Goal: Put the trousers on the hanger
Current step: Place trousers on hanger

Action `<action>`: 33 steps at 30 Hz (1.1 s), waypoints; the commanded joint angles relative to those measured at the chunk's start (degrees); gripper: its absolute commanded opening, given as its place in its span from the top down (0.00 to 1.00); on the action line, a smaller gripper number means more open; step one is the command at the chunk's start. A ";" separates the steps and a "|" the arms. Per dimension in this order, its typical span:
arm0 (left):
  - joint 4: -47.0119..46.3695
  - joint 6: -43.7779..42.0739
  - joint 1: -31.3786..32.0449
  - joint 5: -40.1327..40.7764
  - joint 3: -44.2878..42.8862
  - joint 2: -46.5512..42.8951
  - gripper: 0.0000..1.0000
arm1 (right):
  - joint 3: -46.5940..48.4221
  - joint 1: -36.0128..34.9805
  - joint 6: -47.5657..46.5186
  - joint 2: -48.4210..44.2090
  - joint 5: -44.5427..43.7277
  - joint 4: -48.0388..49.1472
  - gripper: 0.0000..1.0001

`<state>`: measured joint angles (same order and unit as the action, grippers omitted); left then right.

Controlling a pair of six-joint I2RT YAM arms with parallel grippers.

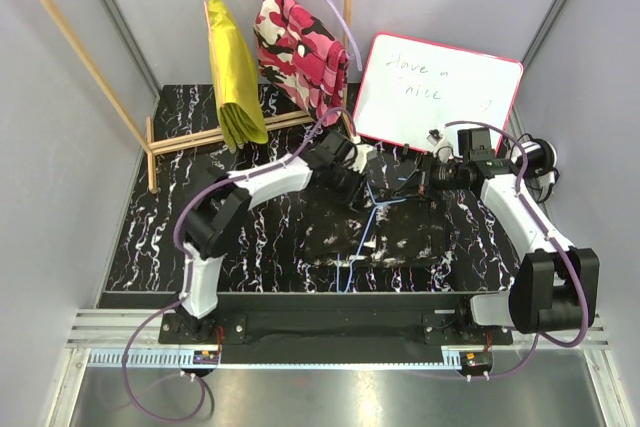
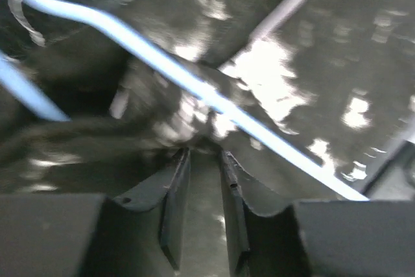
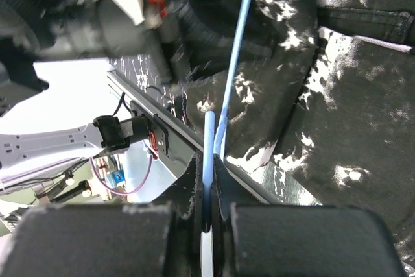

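Trousers were spread under hanger | whiteboard was propped close behind | right gripper was clamped on hanger wire | left gripper was pointed at fabric, closure unreadable

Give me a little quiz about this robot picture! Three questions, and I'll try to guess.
1. True or false: the right gripper is pinching the light-blue hanger.
2. Pick one: what hangs on the wooden rack next to the pink camouflage garment?
A) a yellow garment
B) a blue towel
C) a green hat
3. Fill the gap: the black trousers lie on the ____.

Key
1. True: its fingers are closed on the wire.
2. A
3. table
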<state>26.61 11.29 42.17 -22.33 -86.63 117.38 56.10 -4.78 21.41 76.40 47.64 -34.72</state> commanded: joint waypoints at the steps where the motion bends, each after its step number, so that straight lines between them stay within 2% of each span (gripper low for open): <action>1: -9.08 9.88 -3.57 -10.36 12.22 -13.11 0.62 | 4.55 -0.94 0.47 -0.29 5.09 1.67 0.95; 2: -10.34 10.15 -4.11 -10.63 14.62 -19.23 0.53 | 4.81 -1.37 0.65 -0.20 5.36 1.67 0.90; 5: -12.64 9.63 -5.43 -11.16 21.23 -29.01 0.36 | 5.86 -2.86 0.74 -0.02 5.28 1.67 0.82; 7: -12.55 9.80 -6.57 -11.34 24.03 -32.29 0.28 | 6.74 -3.57 0.22 0.41 4.75 1.59 0.76; 8: -12.29 9.89 -7.01 -11.51 24.83 -34.74 0.24 | 7.09 -4.18 -0.05 0.68 4.48 1.58 0.67; 9: -12.11 10.68 -7.71 -12.21 25.71 -35.90 0.17 | 7.88 -4.54 -0.05 0.94 4.39 1.50 0.66; 15: -16.57 12.35 -10.26 -14.06 32.83 -42.32 0.10 | 10.52 -8.13 1.44 3.58 4.13 3.34 0.64; 16: -17.90 12.79 -10.62 -14.49 35.28 -44.24 0.05 | 10.96 -8.75 1.79 4.54 4.13 4.65 0.64; 18: -21.58 13.67 -11.23 -15.11 37.58 -46.62 0.01 | 12.45 -10.16 3.02 5.77 4.04 5.80 0.63; 21: -24.75 13.50 -11.50 -14.41 41.35 -51.19 0.01 | 15.78 -12.97 3.64 8.32 3.69 7.47 0.61; 25: -24.24 12.62 -11.59 -13.62 42.16 -54.45 0.01 | 21.32 -18.06 3.64 13.06 2.20 9.05 0.59; 29: -25.38 13.31 -11.59 -11.61 43.30 -54.19 0.01 | 26.69 -24.13 2.94 17.72 0.61 9.93 0.49; 33: -32.74 14.55 -11.67 -9.05 42.78 -50.07 0.01 | 29.85 -24.93 3.03 20.45 -0.70 10.29 0.36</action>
<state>2.81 24.53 30.76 -33.82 -43.48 64.10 82.00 -29.08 24.56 95.20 48.95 -26.44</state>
